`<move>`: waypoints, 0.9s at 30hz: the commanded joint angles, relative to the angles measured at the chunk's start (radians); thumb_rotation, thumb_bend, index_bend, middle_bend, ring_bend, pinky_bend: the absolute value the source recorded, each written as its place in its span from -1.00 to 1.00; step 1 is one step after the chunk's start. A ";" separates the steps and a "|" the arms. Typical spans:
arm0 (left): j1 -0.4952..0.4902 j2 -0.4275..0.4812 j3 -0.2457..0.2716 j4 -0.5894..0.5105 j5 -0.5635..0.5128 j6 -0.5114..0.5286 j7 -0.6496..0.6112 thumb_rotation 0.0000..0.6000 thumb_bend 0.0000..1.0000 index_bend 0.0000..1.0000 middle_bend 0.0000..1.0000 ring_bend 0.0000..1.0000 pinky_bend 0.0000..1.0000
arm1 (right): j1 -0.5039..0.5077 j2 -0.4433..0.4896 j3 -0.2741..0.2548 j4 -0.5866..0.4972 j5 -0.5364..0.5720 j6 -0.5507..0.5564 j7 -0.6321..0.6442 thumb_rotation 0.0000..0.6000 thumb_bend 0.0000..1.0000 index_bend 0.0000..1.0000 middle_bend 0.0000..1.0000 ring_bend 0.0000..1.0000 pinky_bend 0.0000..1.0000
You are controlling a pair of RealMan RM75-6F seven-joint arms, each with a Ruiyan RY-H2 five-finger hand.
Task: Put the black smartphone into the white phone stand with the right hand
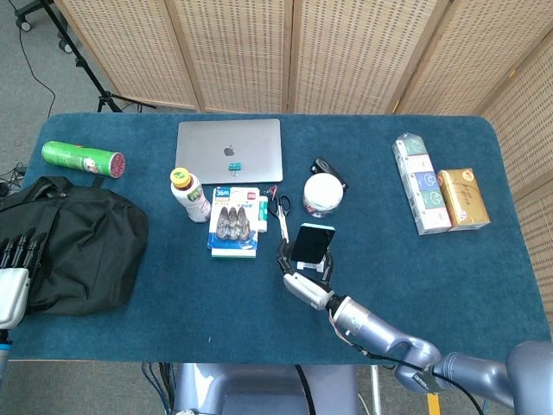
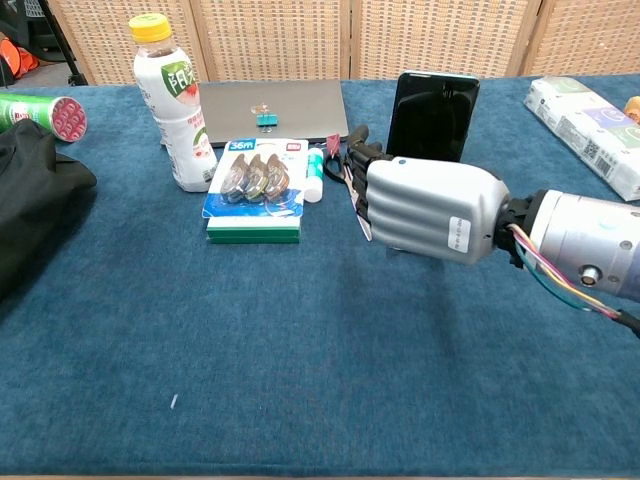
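- Right hand (image 2: 428, 206) has its fingers wrapped round the glossy black slab smartphone (image 2: 432, 115), upright near table centre, beside the steel scissors (image 1: 282, 213).
- Stand hidden behind the hand.
- Left hand (image 1: 15, 275) hangs with fingers apart beside the black fabric bag (image 1: 73, 242).

one silver laptop (image 1: 229, 150), one white drink bottle w/ yellow cap (image 1: 184, 194), one green tube can (image 1: 83, 158), one black bag (image 1: 73, 245), two boxes at right: white (image 1: 419, 183), gold (image 1: 463, 198).
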 commanded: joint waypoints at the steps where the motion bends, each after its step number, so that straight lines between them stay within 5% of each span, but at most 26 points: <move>1: 0.000 0.001 0.000 0.000 -0.001 -0.001 -0.001 1.00 -1.00 -1.00 -1.00 -1.00 -1.00 | 0.000 -0.001 -0.003 0.004 0.000 -0.001 -0.001 1.00 -0.48 -0.01 -0.22 -0.30 -0.47; 22: -0.002 0.006 0.001 -0.001 -0.001 -0.006 -0.007 1.00 -1.00 -1.00 -1.00 -1.00 -1.00 | -0.011 0.002 -0.036 0.059 -0.009 0.002 0.031 1.00 -0.48 -0.01 -0.29 -0.38 -0.47; 27: -0.001 0.004 0.001 0.000 -0.001 -0.003 -0.005 1.00 -1.00 -1.00 -1.00 -1.00 -1.00 | -0.020 0.002 -0.050 0.068 -0.017 0.013 0.052 1.00 -0.48 -0.22 -0.56 -0.60 -0.47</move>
